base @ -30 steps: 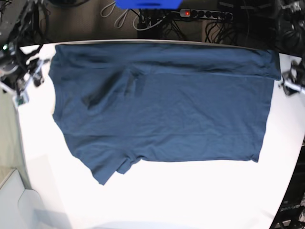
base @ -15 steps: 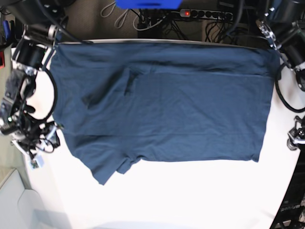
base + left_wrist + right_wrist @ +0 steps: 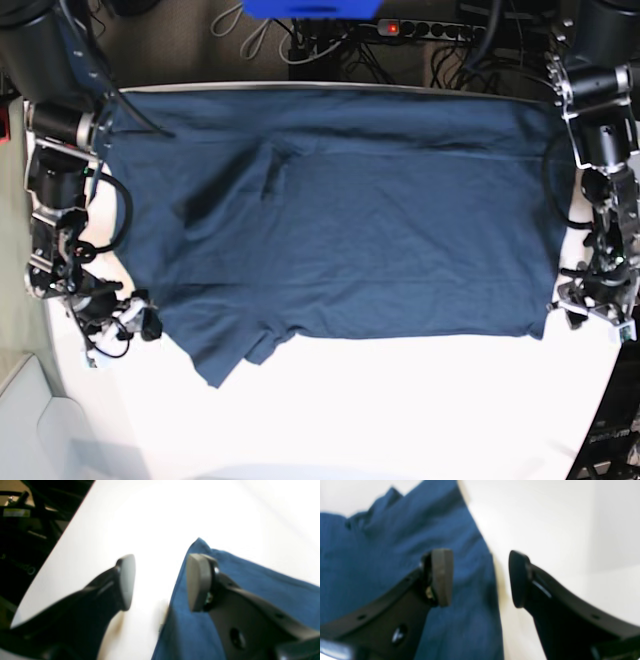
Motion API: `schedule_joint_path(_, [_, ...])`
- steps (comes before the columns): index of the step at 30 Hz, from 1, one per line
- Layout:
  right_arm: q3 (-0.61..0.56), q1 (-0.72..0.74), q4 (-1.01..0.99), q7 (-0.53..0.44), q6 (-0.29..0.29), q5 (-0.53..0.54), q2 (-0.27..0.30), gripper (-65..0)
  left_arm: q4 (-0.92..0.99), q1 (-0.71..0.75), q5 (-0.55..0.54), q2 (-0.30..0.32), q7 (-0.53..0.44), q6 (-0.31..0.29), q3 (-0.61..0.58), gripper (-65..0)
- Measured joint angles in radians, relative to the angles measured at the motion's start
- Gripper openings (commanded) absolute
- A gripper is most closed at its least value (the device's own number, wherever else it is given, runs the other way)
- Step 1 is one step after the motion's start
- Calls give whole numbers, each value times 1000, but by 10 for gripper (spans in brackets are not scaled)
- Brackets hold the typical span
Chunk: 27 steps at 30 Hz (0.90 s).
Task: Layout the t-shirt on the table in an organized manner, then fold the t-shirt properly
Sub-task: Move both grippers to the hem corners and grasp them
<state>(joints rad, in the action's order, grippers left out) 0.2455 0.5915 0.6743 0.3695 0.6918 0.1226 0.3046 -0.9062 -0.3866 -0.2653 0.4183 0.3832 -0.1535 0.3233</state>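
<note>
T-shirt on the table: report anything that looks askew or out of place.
The t-shirt is spread on the table but not tidy. Its sleeve at the near left of the base view is bunched and folded under, a dark crease sits left of centre, and the far edge reaches the table's rim. Both claws hover open at its side edges.

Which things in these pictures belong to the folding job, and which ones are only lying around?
Belong to the job:
- t-shirt, spread flat
- table under it
- left gripper, open at a shirt corner
- right gripper, open at the shirt's edge

Only lying around:
- power strip behind the table
- cables on the floor
- blue object at the top edge
</note>
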Motion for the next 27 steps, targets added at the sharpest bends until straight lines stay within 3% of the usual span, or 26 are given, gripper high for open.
schedule_joint_path(5, [-38, -5, -69, -68, 0, 0, 11, -294, 51, -2, 0, 0, -44, -1, 0, -330])
schedule_joint_path(14, [-105, -51, -92, -141, 1, 2, 0, -299, 61, 1, 0, 0, -42, -1, 0, -330])
schedule_joint_path(27, [-101, -60, -92, -150, 0, 5, 5, -295, 61, 1, 0, -1, -41, -1, 0, -329])
